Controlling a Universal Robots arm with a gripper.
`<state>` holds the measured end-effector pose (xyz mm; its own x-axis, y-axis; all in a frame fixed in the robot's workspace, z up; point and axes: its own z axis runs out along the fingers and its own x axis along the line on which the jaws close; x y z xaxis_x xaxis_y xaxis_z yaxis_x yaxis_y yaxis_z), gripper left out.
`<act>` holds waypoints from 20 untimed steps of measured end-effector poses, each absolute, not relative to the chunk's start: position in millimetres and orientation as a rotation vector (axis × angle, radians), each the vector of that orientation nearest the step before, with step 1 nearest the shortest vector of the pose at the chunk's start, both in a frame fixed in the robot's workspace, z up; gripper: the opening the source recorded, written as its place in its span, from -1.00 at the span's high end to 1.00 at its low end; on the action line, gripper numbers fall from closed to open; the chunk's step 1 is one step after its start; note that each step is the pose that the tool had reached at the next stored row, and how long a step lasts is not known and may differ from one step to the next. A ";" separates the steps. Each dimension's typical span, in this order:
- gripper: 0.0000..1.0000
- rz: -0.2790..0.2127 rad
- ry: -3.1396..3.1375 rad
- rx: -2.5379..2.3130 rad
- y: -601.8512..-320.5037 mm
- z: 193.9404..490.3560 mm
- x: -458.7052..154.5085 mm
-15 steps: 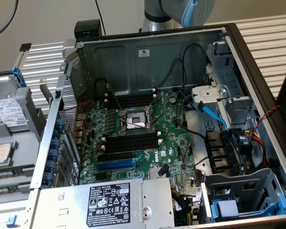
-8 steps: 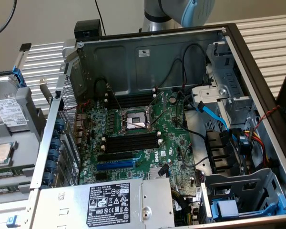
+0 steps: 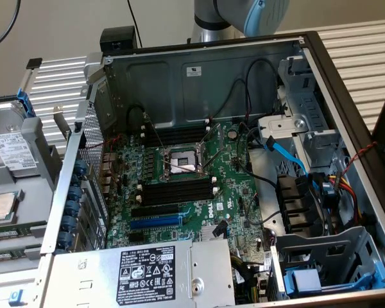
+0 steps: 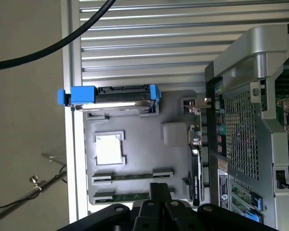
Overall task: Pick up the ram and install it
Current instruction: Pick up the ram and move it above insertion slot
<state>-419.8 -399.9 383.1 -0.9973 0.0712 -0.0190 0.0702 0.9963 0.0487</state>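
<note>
The long, thin green ram stick [image 4: 135, 176] sits in a slot of the flat grey plastic tray [image 4: 135, 125]. This tray is outside the open metal computer case [image 3: 179, 83], at the exterior view's left of it. The black gripper [image 4: 159, 186] hangs high above the tray, with its fingers pressed together.

Open-topped case [image 3: 199, 77], black cables [image 3: 155, 138] across the upper memory slots [image 3: 179, 133]
</note>
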 end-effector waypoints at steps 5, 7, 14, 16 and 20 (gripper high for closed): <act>0.79 0.075 3.118 0.110 -400.0 383.1 -419.8; 0.79 0.075 3.118 0.110 -399.9 383.1 -419.8; 0.79 0.075 3.118 0.110 -405.0 381.2 -419.8; 0.79 0.075 3.118 0.110 -408.0 377.3 -419.8; 0.79 0.075 3.118 0.110 -413.2 370.1 -419.8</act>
